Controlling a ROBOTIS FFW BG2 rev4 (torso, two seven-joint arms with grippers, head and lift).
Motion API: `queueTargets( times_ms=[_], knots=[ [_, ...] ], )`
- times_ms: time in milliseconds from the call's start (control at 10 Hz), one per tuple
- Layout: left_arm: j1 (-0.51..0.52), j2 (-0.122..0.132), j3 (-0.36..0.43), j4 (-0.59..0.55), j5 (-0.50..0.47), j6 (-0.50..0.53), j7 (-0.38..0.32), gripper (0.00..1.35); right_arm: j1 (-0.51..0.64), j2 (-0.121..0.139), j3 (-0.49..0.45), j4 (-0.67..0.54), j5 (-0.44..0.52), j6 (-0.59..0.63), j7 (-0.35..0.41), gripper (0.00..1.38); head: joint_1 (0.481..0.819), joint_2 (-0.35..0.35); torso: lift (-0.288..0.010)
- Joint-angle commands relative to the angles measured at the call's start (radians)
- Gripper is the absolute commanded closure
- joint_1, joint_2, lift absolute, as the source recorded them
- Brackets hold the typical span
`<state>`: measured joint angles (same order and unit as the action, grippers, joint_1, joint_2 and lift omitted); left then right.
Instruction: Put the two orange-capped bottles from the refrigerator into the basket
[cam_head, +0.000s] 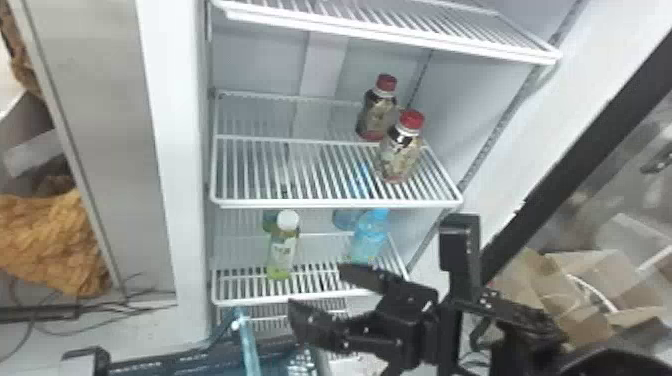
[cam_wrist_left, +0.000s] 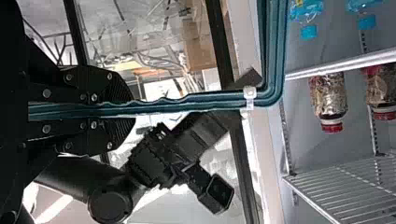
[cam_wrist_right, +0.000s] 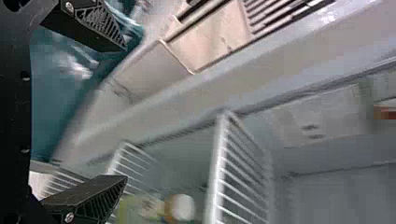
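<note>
In the head view my right gripper stands open before the lower shelf, nothing between its fingers. The right wrist view also has this right gripper open. Shut on the teal rim of the basket is my left gripper. The basket's rim rises at the head view's bottom edge. Two bottles with red caps stand upright on the middle shelf: one in front, one behind. A green bottle with a white cap stands on the lower shelf.
A blue bottle stands right of the green one, with others behind them. The middle shelf's front bar runs above them. At the right are the dark door edge and cardboard boxes.
</note>
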<state>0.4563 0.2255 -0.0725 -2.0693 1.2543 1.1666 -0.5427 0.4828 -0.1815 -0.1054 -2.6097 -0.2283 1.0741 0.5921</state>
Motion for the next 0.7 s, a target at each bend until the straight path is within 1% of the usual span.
queueTargets(
  times_ms=[0, 100, 200, 400, 500, 600],
  knots=[
    [0.003, 0.000, 0.003, -0.001, 0.000, -0.001, 0.001, 1.21, 0.040, 0.013, -0.014, 0.012, -0.001, -0.156, -0.017, 0.09, 0.695, -0.320, -0.040],
    [0.003, -0.002, 0.003, 0.002, 0.000, -0.001, 0.000, 1.21, 0.074, 0.020, -0.022, 0.012, -0.001, -0.254, -0.044, 0.09, 0.695, -0.321, -0.040],
    [0.005, -0.002, 0.005, -0.001, 0.002, -0.001, 0.000, 1.21, 0.109, 0.034, -0.034, 0.024, -0.003, -0.377, -0.080, 0.09, 0.695, -0.327, -0.040],
    [0.008, -0.002, 0.005, -0.001, 0.002, -0.001, 0.000, 1.21, 0.170, 0.068, -0.056, 0.076, 0.001, -0.637, -0.149, 0.09, 0.695, -0.350, -0.040],
    [0.008, -0.002, 0.005, -0.001, 0.002, -0.003, 0.000, 1.21, 0.195, 0.080, -0.058, 0.098, 0.005, -0.735, -0.186, 0.10, 0.695, -0.350, -0.040],
    [0.010, -0.002, 0.005, -0.001, 0.002, -0.003, 0.000, 1.21, 0.214, 0.086, -0.054, 0.117, 0.003, -0.816, -0.221, 0.10, 0.695, -0.350, -0.040]
  ],
)
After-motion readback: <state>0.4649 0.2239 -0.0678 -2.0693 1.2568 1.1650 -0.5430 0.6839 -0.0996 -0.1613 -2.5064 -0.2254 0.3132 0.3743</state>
